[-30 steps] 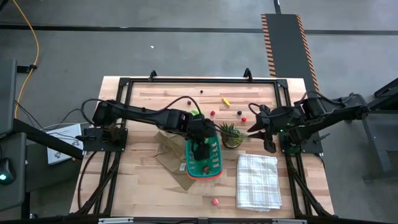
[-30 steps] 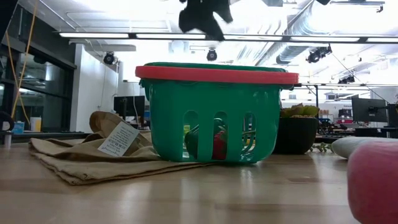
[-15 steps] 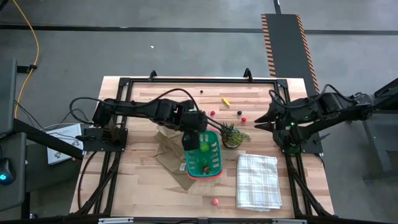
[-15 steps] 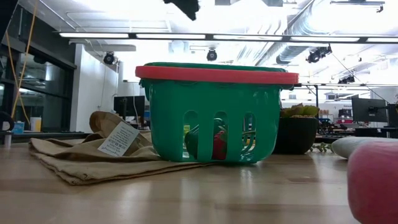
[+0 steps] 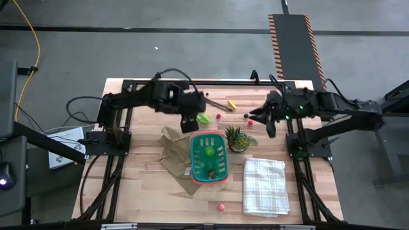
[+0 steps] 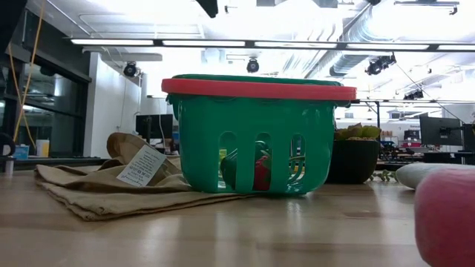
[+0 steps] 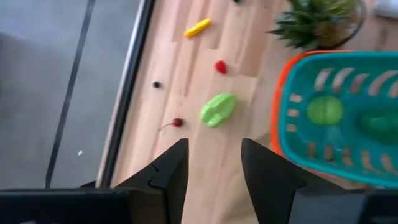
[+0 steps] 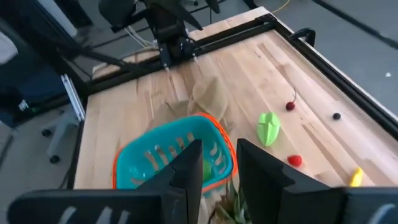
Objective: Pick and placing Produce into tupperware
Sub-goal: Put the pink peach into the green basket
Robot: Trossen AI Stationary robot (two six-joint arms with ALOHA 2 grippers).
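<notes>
The teal tupperware (image 5: 208,158) with its orange rim stands mid-table and holds a green round piece (image 5: 209,151) and a red piece (image 5: 211,171). Loose produce lies on the wood beyond it: a green leafy piece (image 7: 218,109), red balls (image 5: 218,117), a yellow piece (image 5: 232,103), dark berries (image 5: 246,115) and a cherry (image 7: 177,122). My left gripper (image 5: 190,126) hangs open and empty above the table, between the basket's far end and the leafy piece. My right gripper (image 5: 263,118) is open and empty, raised near the far right.
A spiky potted plant (image 5: 238,138) stands against the basket's right side. A brown paper bag (image 5: 176,153) lies to its left and partly under it. A white checked cloth (image 5: 264,186) lies at the near right, and a red ball (image 5: 221,207) by the near edge.
My left gripper has risen from over the basket and drawn back toward the far edge, tipping less steeply; a green round piece now shows in the basket where it stood. My right gripper has swung from beside the potted plant toward the far edge.
</notes>
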